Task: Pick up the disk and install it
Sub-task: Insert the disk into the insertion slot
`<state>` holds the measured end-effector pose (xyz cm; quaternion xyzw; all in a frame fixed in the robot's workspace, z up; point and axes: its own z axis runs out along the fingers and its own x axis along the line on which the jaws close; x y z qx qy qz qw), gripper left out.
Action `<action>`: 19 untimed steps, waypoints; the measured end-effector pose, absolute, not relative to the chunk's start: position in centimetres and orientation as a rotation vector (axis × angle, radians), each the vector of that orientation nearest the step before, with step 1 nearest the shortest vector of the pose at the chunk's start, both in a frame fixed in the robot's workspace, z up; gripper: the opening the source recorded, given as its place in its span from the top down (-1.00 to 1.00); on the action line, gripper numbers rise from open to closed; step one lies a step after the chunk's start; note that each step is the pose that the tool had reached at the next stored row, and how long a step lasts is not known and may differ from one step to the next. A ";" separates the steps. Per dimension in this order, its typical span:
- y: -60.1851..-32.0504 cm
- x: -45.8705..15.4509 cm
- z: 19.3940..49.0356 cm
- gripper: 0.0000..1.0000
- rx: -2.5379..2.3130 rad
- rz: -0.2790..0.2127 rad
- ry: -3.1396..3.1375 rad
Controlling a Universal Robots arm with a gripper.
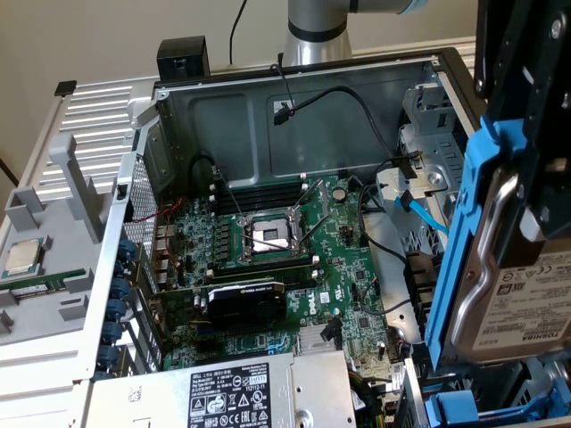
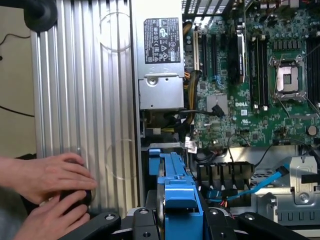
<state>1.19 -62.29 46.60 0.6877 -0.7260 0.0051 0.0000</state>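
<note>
Claw [image 2: 180,221] pinches the disk [image 1: 526,299] on edge, exterior view's right; I'd lower it plumb, clear of the blue cable [image 1: 426,214]

Disk [image 1: 525,308] (blue-framed) in gripper [image 1: 533,192], open case [image 1: 234,125]

Disk [image 1: 498,267] cut off at the exterior view's right edge (label [image 1: 528,308] partly lost), person's hands [image 2: 50,175] cropped, power-supply label [image 2: 162,40] unreadable

The silver-grey cylindrical robot arm [image 1: 317,31] rises at the top centre of the exterior view. Its black pincer [image 1: 533,192] hangs at the exterior view's upper right, jaws clamped on the blue-framed silver-grey metal disk [image 1: 526,308], held on edge.
</note>
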 end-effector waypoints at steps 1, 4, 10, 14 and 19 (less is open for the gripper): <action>-62.3 1.2 46.6 0.25 2.160 0.017 -2.280; -62.2 1.2 46.5 0.25 2.160 0.017 -2.280; -62.1 1.2 46.2 0.25 2.160 0.016 -2.280; -62.0 1.3 46.2 0.25 2.161 0.013 -2.281; -62.0 1.3 46.1 0.25 2.165 0.004 -2.285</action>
